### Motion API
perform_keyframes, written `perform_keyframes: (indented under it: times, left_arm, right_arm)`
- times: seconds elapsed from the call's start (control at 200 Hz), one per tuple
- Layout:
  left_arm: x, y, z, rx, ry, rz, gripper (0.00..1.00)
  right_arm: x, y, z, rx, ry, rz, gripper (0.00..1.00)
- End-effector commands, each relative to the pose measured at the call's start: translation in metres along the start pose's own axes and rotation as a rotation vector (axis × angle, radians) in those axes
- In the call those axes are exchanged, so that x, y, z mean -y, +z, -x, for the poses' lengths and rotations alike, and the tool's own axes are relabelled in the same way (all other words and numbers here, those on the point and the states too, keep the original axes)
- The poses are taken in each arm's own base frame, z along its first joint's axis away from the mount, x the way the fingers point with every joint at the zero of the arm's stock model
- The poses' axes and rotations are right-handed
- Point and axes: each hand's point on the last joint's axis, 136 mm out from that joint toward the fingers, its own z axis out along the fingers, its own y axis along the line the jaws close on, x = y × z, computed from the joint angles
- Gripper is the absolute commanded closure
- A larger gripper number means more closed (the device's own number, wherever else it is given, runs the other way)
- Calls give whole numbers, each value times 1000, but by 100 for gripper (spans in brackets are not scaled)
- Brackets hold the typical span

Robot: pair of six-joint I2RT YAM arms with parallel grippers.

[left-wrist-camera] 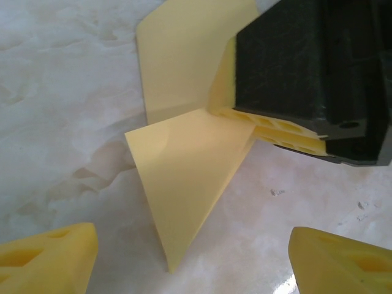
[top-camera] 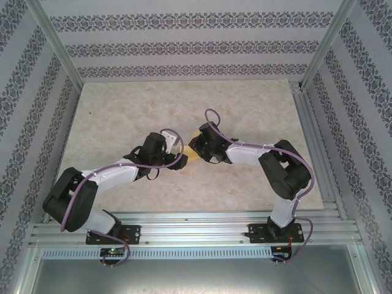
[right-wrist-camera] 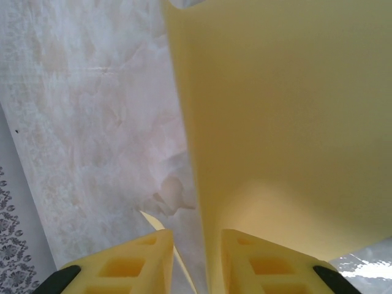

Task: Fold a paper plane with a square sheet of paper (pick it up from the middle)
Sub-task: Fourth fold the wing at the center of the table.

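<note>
I count one square sheet of paper [left-wrist-camera: 184, 184], a single folded piece, and one counter [left-wrist-camera: 61, 92] under it. I have two arms, my left arm [top-camera: 107, 180] and my right arm [top-camera: 251, 153], and so two grippers: one left gripper [left-wrist-camera: 196, 263] and one right gripper [right-wrist-camera: 199, 269]. Each gripper has two yellow fingers [right-wrist-camera: 131, 263], four in all, and there are two purple cables [top-camera: 211, 110], one per arm.
</note>
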Motion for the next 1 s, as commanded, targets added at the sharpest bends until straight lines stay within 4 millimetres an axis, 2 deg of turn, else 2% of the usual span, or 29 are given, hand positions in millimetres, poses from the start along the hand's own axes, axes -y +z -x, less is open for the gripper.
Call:
perform_keyframes:
  times: [0.0,0.155,0.445,0.555,0.749,0.994]
  left_arm:
    - [17,2,21,104,112,-37,20]
    - [20,13,23,123,166,-42,29]
    - [19,44,17,88,217,-28,33]
    - [16,50,20,111,240,2,34]
    - [13,60,14,113,276,44,37]
    - [9,62,12,144,276,70,48]
  right_arm:
    - [-5,-5,1,-13,9,46,73]
    - [-9,-7,3,-21,13,85,73]
    - [-12,-14,9,-24,41,132,72]
    - [-13,-16,11,-23,49,142,72]
    - [-17,-15,10,-36,70,170,72]
    - [-14,-19,13,-27,91,175,72]
